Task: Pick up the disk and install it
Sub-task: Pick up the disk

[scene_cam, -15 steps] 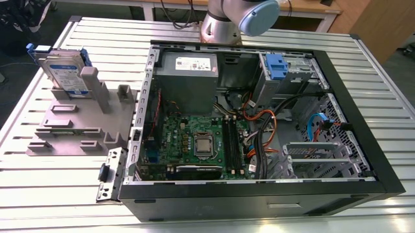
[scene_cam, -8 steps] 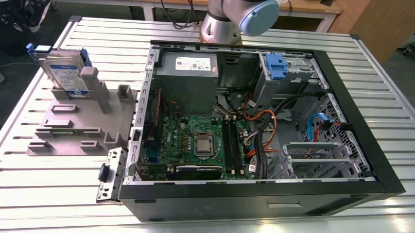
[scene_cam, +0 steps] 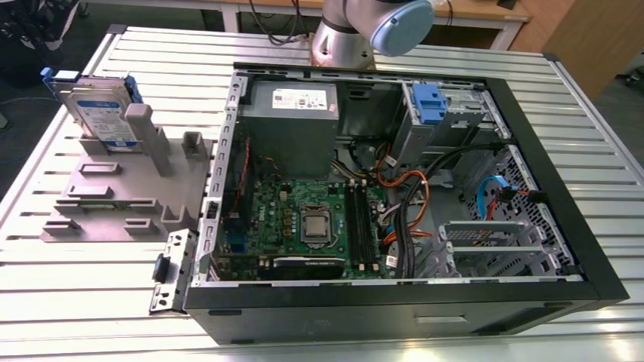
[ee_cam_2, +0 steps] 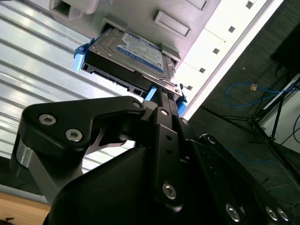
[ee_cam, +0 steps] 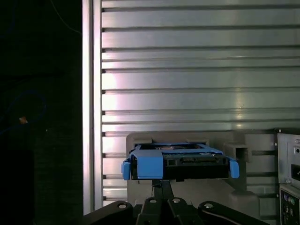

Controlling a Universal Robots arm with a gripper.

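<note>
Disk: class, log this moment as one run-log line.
disk: upright in grey holder, outside computer case | tool: close to disk | install: not done

In the exterior view the robot arm (scene_cam: 363, 30) is cut off by the picture's upper edge just above its base; the grey holder (scene_cam: 101, 188) hides the lower part of the disk (scene_cam: 101, 109) behind its posts; in the second wrist view the gripper (ee_cam_2: 159, 105) covers the disk's near corner; in the first wrist view the disk's label face is out of sight, and the computer case (ee_cam: 288, 178) is cut by the picture's edge.
</note>
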